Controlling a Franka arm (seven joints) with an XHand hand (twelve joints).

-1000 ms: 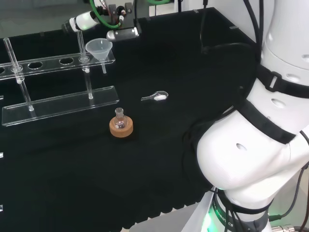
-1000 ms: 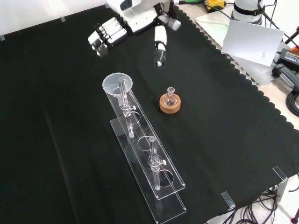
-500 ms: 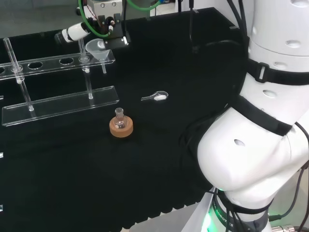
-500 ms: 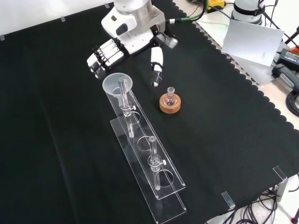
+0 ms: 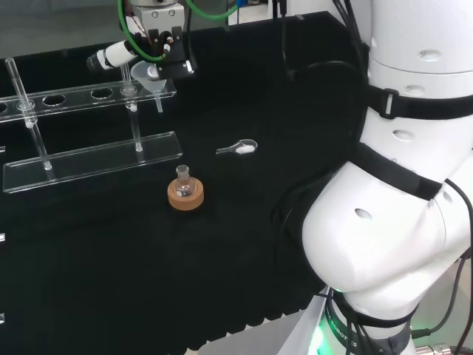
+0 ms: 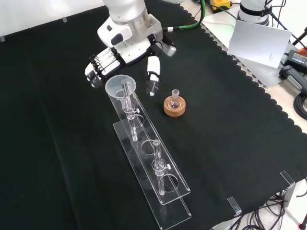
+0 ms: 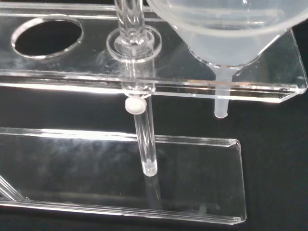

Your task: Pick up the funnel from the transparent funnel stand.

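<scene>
The funnel (image 6: pixel 120 86) is seated in the end hole of the transparent funnel stand (image 6: pixel 148 158), at about eleven o'clock from the stand's middle in the front view, its stem hanging through the upper shelf so that the cone is carried by the rim of the hole. The hand (image 6: pixel 125 52) is held just beyond it at twelve o'clock, fingers (image 6: pixel 97 70) and thumb (image 6: pixel 152 79) spread apart and empty, set either side of the cone, apparently so that it can be closed upon. A small flask on a cork ring (image 6: pixel 174 106) is left standing near the funnel at four o'clock, clear of the approach.

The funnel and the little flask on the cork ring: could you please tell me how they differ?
The funnel is a wide open cone seated in the clear stand, raised off the cloth; the flask is small, narrow-necked and sits low on a cork ring. The hand is at the funnel, not the flask. Both are see-through.
</scene>
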